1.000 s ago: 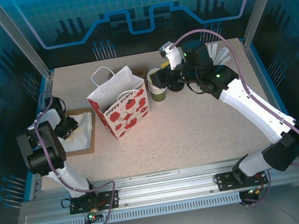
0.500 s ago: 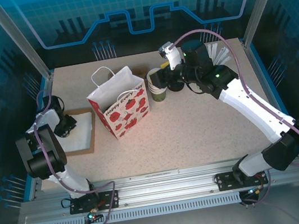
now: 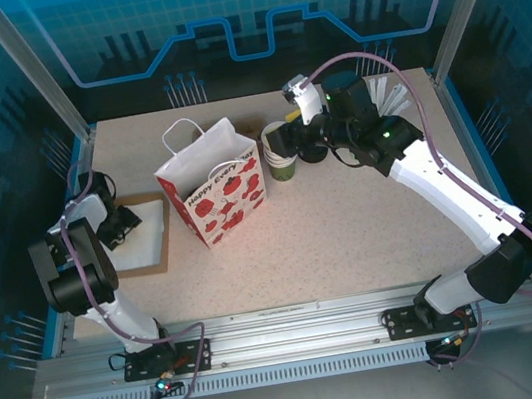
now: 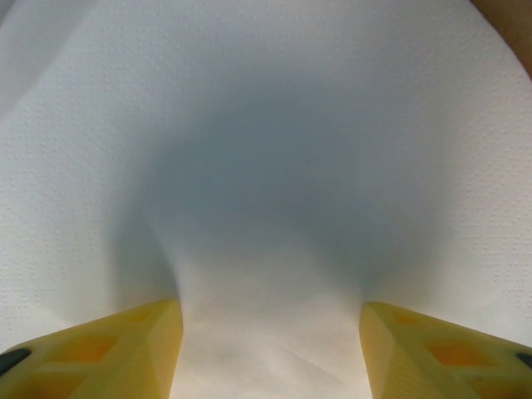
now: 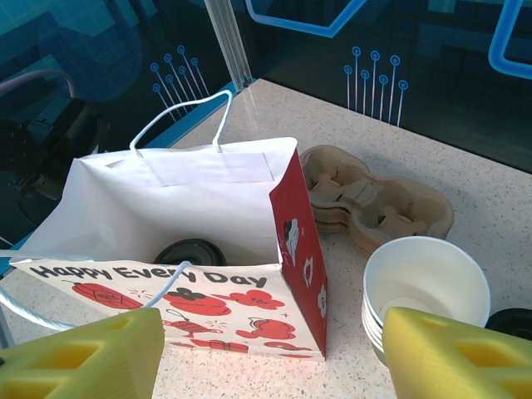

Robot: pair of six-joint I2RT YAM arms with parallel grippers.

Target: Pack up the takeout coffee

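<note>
Sitting inside the paper bag, the takeout coffee looks packed. Left of the bag, the left end effector hangs spread over a white napkin, likely its next pinch; the right end effector gapes empty.

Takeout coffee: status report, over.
Left gripper open over white paper napkin. Right gripper open, by stack of lidless paper cups. Coffee's round black plastic lid shows inside white-and-red paper bag. Bag upright, mouth open.
</note>
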